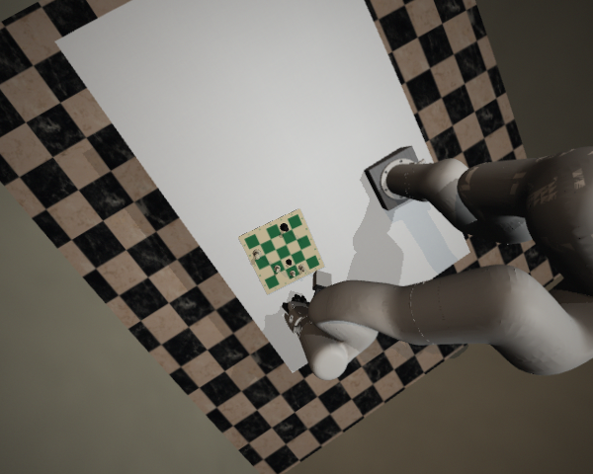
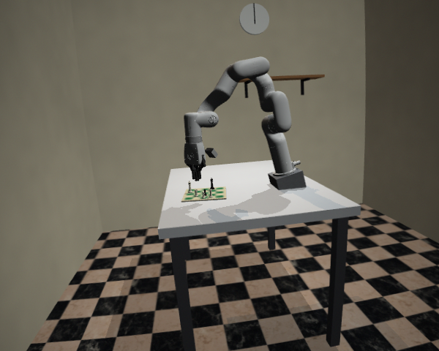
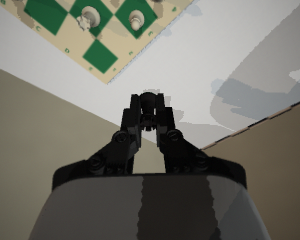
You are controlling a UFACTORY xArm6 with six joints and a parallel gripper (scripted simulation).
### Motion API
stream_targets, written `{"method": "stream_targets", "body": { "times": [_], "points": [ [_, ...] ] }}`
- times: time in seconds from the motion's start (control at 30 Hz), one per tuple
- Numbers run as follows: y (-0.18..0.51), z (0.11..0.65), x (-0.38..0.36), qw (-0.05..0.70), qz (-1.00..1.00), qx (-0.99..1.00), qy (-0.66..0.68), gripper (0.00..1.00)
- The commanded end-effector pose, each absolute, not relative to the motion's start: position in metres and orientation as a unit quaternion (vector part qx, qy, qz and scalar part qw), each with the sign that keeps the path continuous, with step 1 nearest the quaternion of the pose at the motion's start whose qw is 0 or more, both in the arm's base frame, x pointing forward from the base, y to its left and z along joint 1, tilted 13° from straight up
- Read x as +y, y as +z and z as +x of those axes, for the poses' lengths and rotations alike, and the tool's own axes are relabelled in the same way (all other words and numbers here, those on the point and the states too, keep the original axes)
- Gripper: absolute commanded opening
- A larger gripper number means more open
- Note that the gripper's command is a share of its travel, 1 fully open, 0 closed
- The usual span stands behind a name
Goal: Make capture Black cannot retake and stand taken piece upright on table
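Observation:
My gripper (image 1: 294,300) (image 2: 196,177) (image 3: 148,105) is shut on a dark chess piece (image 3: 148,98), whose type I cannot tell. It hangs above the table, off the lettered edge of the green-and-cream board (image 1: 243,237) (image 2: 184,199) (image 3: 106,78). A tall black piece (image 1: 284,226) (image 2: 211,183) and a tall white piece (image 1: 256,253) (image 2: 189,186) stand on the board. A small black piece (image 1: 288,262) (image 2: 204,191) stands among three white pieces: one (image 1: 277,268) (image 2: 196,193) (image 3: 88,17), a pawn (image 1: 293,274) (image 2: 203,195) (image 3: 136,20) and another (image 1: 300,268) (image 2: 211,193). All stand upright.
The white table (image 1: 210,127) (image 2: 249,199) (image 3: 190,65) surrounds the board, and its edge is close to the gripper. The arm's base (image 1: 381,184) (image 2: 287,180) stands on the far side of the table. Shadows of the arm fall beside the board.

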State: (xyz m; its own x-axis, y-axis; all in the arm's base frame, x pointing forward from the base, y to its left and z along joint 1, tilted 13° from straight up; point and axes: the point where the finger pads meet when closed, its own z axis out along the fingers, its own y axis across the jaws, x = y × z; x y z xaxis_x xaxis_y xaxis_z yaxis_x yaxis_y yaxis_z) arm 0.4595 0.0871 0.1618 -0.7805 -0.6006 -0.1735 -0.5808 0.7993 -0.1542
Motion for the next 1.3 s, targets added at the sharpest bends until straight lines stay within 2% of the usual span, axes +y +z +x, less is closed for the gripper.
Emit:
{"method": "stream_targets", "body": {
  "times": [0.0, 0.67, 1.27],
  "points": [
    [0.162, 0.480, 0.100, 0.101, -0.331, 0.937, -0.048, 0.00],
    [0.154, 0.481, 0.100, 0.101, -0.331, 0.937, -0.048, 0.00],
    [0.087, 0.497, 0.098, 0.101, -0.331, 0.937, -0.048, 0.00]
  ]
}}
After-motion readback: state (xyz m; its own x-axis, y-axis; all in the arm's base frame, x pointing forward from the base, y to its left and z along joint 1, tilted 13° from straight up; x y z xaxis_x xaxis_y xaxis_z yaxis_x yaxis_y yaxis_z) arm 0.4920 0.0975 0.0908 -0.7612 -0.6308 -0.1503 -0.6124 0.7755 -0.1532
